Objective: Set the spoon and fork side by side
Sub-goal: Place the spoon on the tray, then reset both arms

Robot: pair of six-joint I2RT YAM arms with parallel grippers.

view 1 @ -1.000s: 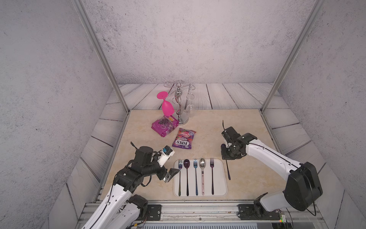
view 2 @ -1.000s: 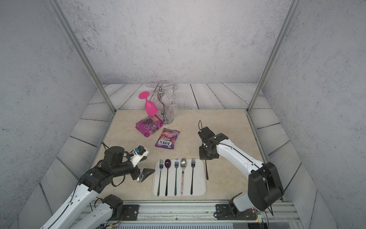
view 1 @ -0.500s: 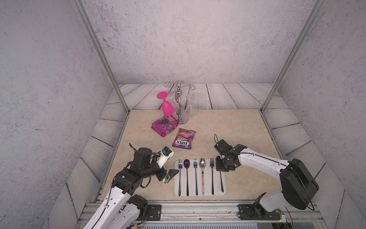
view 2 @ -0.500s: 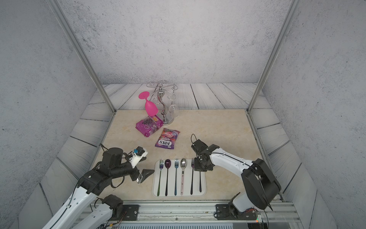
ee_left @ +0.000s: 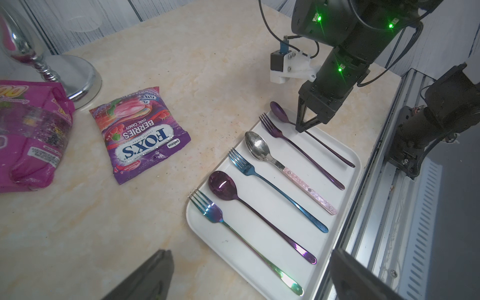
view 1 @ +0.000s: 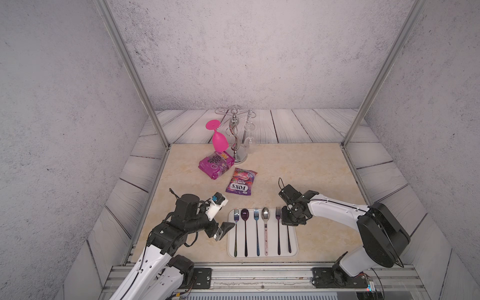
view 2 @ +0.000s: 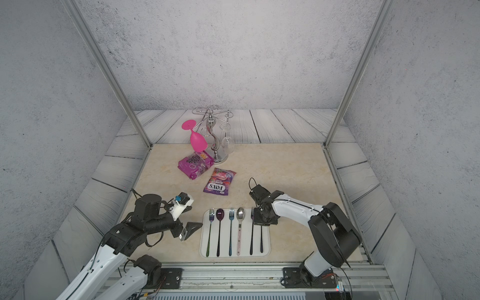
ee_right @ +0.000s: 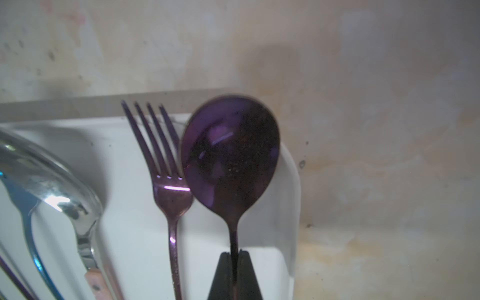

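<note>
Right gripper (ee_left: 303, 127), pinching purple spoon (ee_right: 230, 153), moved it off table onto tray (view 1: 272, 246) beside purple fork (ee_right: 170, 197); only release left

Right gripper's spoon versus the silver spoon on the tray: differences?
The held spoon is all dark purple; the silver spoon has a pink handle. The right gripper pinches the held spoon, bowl past the edge of the tray; the silver spoon lies free inside. Both run parallel.

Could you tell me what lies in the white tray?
In the tray: rainbow fork, large purple spoon, blue fork, silver spoon, purple fork. The right gripper pinches a slim purple spoon beside it; in both top views the gripper covers its bowl.
</note>
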